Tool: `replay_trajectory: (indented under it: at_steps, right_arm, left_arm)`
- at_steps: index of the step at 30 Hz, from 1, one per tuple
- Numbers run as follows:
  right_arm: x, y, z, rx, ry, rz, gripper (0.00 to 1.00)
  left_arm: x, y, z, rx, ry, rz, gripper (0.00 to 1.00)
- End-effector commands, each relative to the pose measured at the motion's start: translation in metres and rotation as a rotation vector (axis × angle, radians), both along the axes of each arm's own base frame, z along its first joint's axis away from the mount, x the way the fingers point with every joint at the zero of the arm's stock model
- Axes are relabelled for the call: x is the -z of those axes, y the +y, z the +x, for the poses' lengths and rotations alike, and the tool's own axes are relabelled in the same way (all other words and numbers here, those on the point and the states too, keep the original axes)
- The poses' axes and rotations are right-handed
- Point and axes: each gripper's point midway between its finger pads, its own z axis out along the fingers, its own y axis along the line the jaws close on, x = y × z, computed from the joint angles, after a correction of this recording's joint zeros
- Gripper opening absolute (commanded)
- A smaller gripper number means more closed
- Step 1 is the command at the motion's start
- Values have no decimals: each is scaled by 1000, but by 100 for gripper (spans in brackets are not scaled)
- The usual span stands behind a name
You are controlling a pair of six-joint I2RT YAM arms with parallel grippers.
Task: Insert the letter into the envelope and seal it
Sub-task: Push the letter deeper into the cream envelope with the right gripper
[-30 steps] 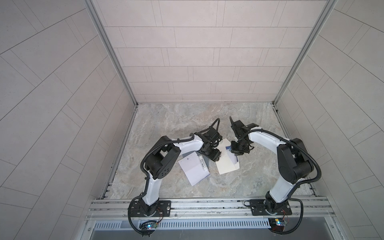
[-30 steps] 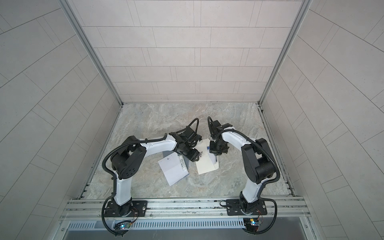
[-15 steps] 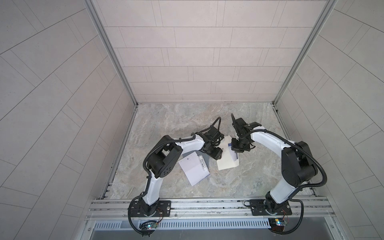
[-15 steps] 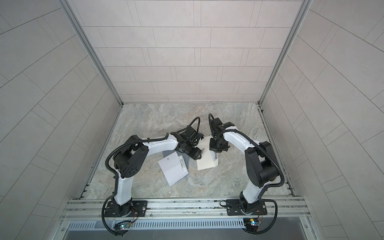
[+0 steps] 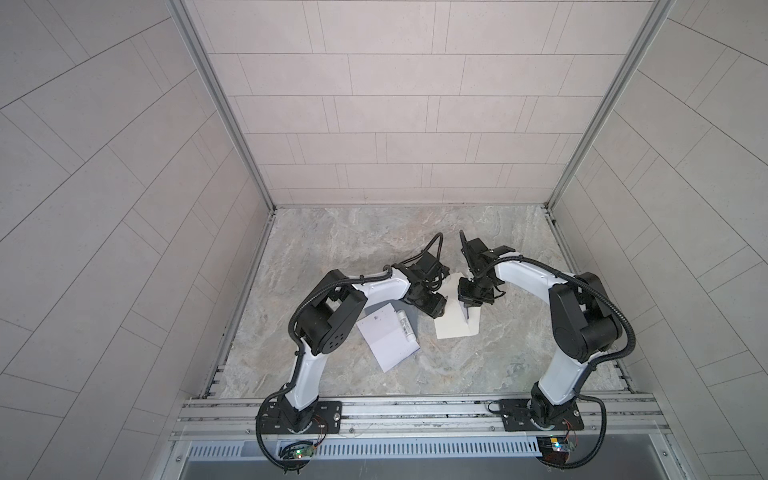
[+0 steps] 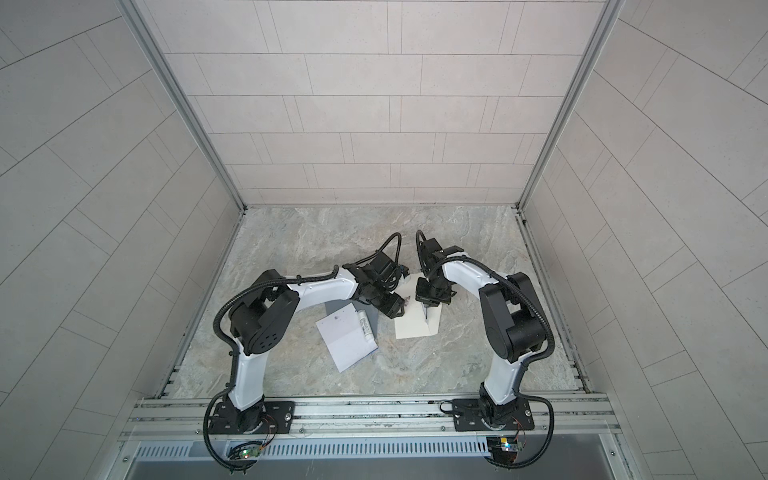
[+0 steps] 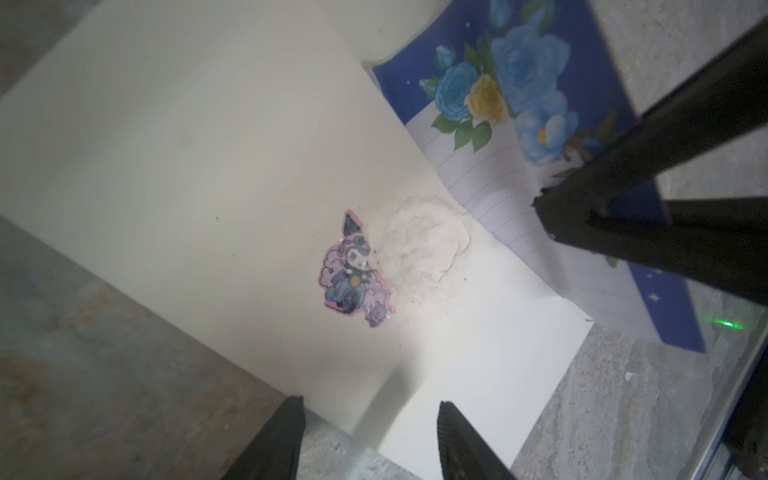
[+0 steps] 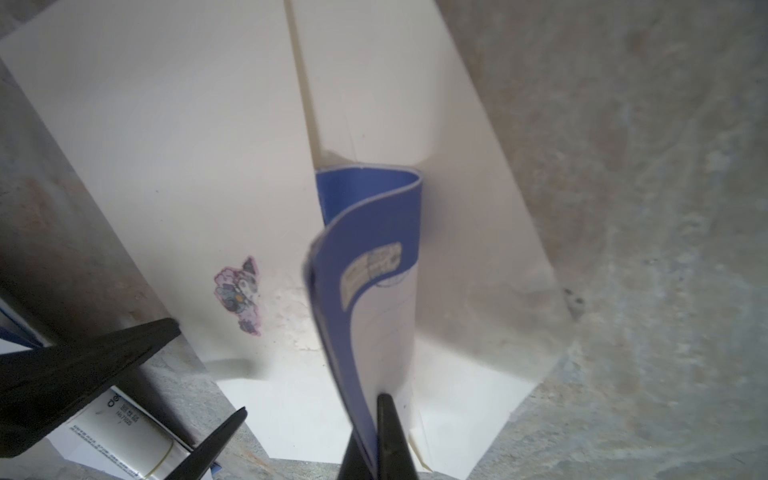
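Right gripper (image 8: 374, 419) pinches letter (image 8: 374, 266): feed curled edge squarely into envelope (image 8: 166, 145) mouth; left gripper (image 5: 438, 316), at its 9 o'clock in both top views, jaws spread, seemingly straddles envelope edge.

I am looking down into a booth closed on three sides by walls of pale grey rectangular tiles: a back wall (image 5: 390, 104), a left wall (image 5: 104, 216) and a right wall (image 5: 685, 216). Silver metal posts (image 5: 224, 108) run up both back corners. The surface (image 5: 353, 245) is grey-beige marbled stone, lit evenly and softly. Along its near edge I see an aluminium rail (image 5: 415, 409), and just beyond that edge a slotted vent strip (image 5: 415, 449).
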Motion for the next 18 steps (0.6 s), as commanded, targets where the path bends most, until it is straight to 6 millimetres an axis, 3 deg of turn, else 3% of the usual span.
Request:
replay_trajectory:
  at_steps: [1, 10, 18]
  right_arm:
    - [3, 2, 0, -16, -9, 23, 0]
    - [-5, -30, 4, 116, -67, 30, 0]
    - [-10, -45, 3, 152, -74, 46, 0]
  left_arm:
    - [66, 36, -27, -4, 123, 195, 58]
    - [73, 46, -27, -15, 111, 240, 57]
    - [76, 48, -27, -6, 111, 256, 54]
